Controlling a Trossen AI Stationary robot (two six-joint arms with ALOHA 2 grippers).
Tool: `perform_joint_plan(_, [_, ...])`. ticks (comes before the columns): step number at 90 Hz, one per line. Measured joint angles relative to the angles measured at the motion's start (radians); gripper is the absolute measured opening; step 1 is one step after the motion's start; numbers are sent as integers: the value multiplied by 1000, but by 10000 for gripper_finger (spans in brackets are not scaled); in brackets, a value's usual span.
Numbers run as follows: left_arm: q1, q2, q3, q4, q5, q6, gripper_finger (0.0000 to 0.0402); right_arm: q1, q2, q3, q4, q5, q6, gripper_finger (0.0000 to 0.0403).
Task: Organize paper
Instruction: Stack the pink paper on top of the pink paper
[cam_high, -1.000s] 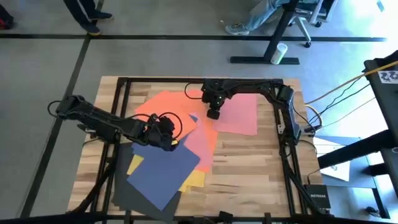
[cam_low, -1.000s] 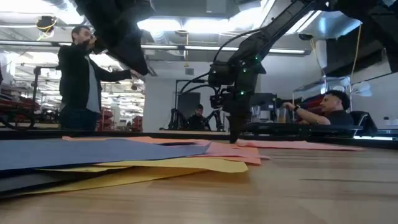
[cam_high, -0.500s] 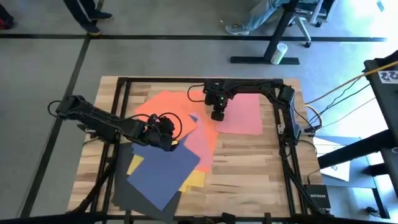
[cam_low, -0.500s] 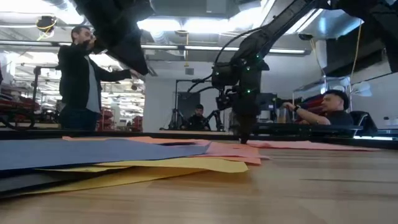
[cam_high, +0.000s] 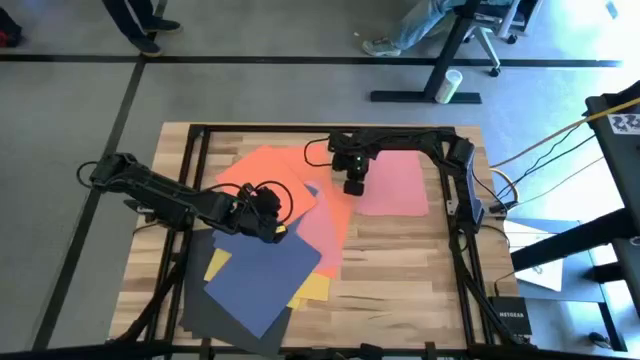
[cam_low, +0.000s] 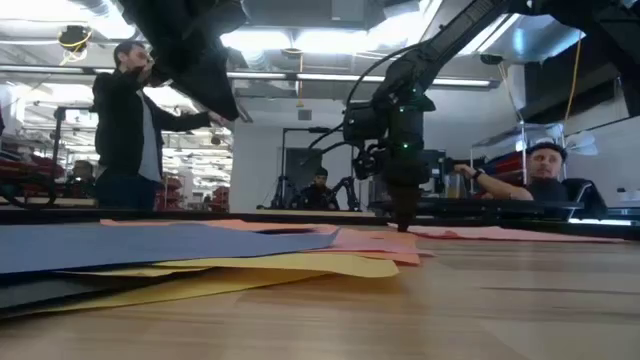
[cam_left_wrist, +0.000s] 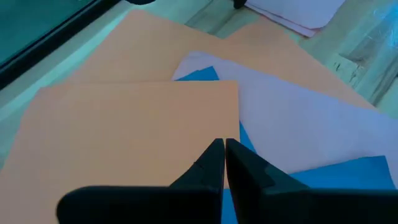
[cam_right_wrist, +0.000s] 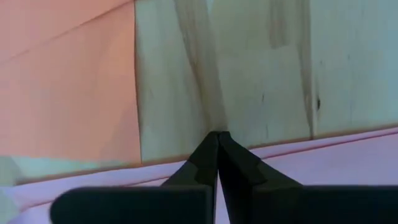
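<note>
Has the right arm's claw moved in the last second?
Yes. In the high view the right claw has slid toward the picture's right along the wooden table, dragging the flat pink paper sheet with it, away from the orange sheet.

Robotics lab/workshop: more robot arms (cam_low: 318, 190) in bkgd, ceiling strip lights (cam_low: 290, 40), desks w/ people (one seated (cam_low: 545, 175)).
</note>
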Motion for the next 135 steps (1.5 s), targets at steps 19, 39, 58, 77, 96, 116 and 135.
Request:
perform_joint_plan(19, [0, 0, 0, 0, 0, 3, 0, 0, 0, 0, -11, 9, 0, 0])
perform_joint_plan(39, [0, 0, 0, 0, 0, 3, 0, -5, 0, 0, -14, 12, -4, 0])
perform_joint_plan(58, [0, 0, 0, 0, 0, 3, 0, -21, -1, 0, -16, -3, -1, 0])
perform_joint_plan(77, [0, 0, 0, 0, 0, 0, 0, -27, -17, -3, -17, -11, 0, 0])
perform_joint_plan(96, [0, 0, 0, -1, 0, 0, 0, -36, -46, -6, -16, -13, 5, 0])
perform_joint_plan(116, [-2, 1, 0, 0, 0, 0, 0, -43, -48, -3, 18, -84, 36, 0])
perform_joint_plan(135, [-2, 1, 0, 0, 0, -1, 0, -42, -48, -3, 17, -91, 42, 0])
